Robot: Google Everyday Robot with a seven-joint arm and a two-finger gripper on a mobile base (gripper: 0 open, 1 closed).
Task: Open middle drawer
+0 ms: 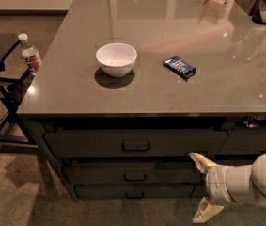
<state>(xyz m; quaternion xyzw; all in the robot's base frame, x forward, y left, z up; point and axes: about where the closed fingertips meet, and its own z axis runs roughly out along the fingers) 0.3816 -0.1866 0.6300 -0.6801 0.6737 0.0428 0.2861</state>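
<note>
Below the grey countertop (170,91), the gripper (199,187) (fingers (201,162) spread wide) points leftward beside the middle drawer (104,173).

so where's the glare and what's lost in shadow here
Camera view: light glares off the far countertop; the white bowl casts a soft shadow; the middle drawer sits dim under the overhang; the end effector, open, low right by the drawers, is well lit.

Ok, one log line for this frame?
stage: pre-grasp | gripper: open, low, right of handle, not touching | middle drawer: shut | countertop: white bowl, blue packet
</note>
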